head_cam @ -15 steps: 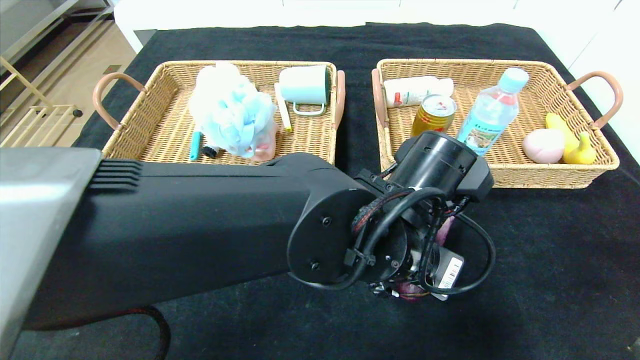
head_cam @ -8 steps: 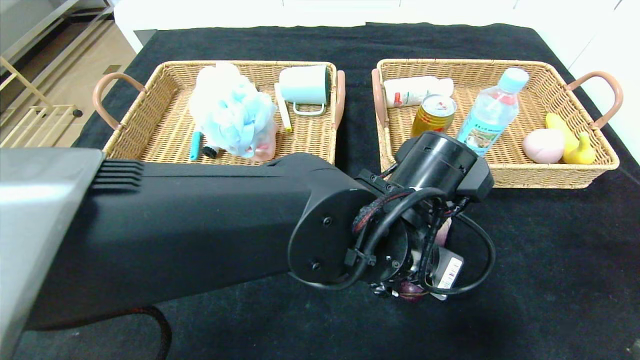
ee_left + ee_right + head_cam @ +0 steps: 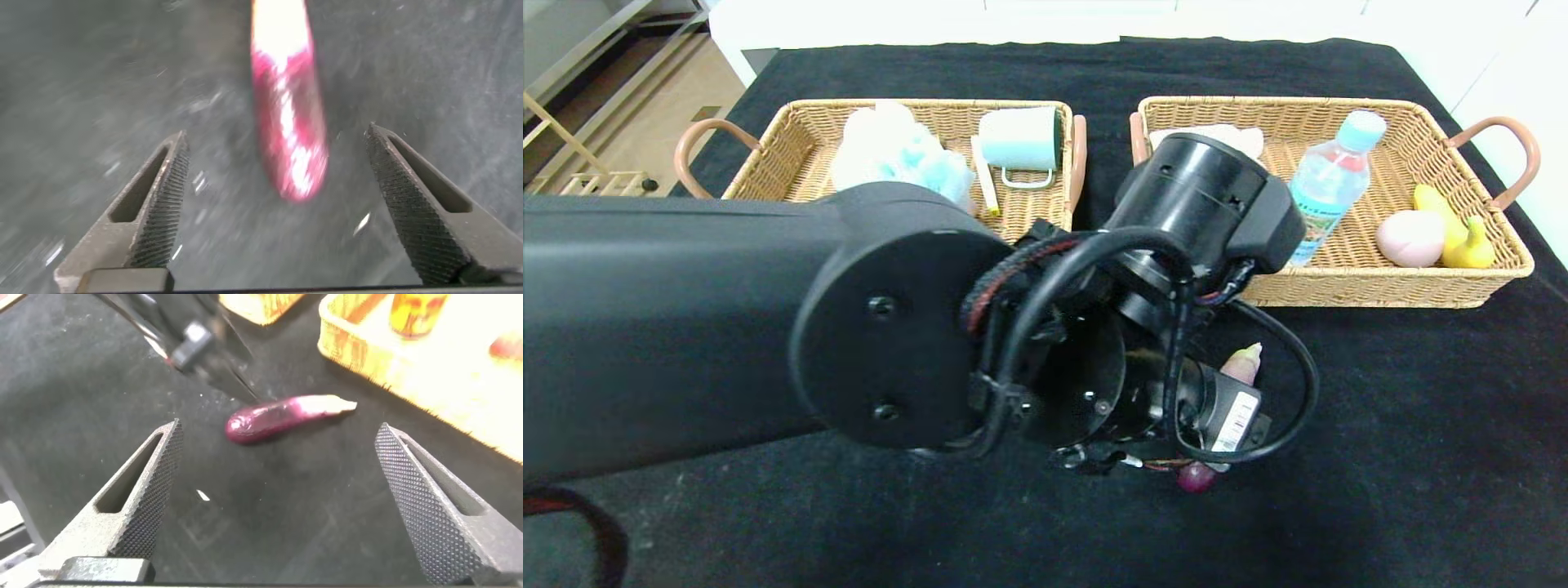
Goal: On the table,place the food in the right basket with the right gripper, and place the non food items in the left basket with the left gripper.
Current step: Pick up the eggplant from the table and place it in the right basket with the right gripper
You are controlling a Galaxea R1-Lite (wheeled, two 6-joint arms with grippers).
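The left arm is seen stretched across the middle of the head view, blocking much of the table [image 3: 1421, 457]. The left gripper [image 3: 286, 204] is held above the black cloth, pointed down, w/ its jaws spread wide and nothing pinched between them. The eggplant [image 3: 288, 122] is seen directly below, lying on the cloth betw. the two textured fingers [image 3: 163, 204], touched by neither. In the head view only its two ends are shown: the pale stem end [image 3: 1245, 362] and the purple tip [image 3: 1196, 477], the rest being hidden behind the wrist.

The right gripper [image 3: 282, 502] is also found released, jaws wide apart, nothing held. It is hung above the table near the same eggplant [image 3: 282, 418], which is seen lying flat on the cloth, just in front of the right basket [image 3: 425, 376]. The left gripper's fingertips are glimpsed just beside the eggplant in that view.

In the right basket [image 3: 1339, 286], the clear bottle [image 3: 1327, 184] is seen standing, w/ the peach [image 3: 1410, 238] and the banana [image 3: 1454, 224] at the far right end, touching each other. A gold can [image 3: 418, 312] is glimpsed in the right wrist view inside the basket; in the head view it is covered by the arm.

In the left basket [image 3: 768, 155], the pale blue pouf [image 3: 898, 151] is partly hidden by the arm. A pale green mug [image 3: 1021, 140] is seen on its side beside it, and a thin white stick [image 3: 984, 184] next to that. The scoop can't be made out.
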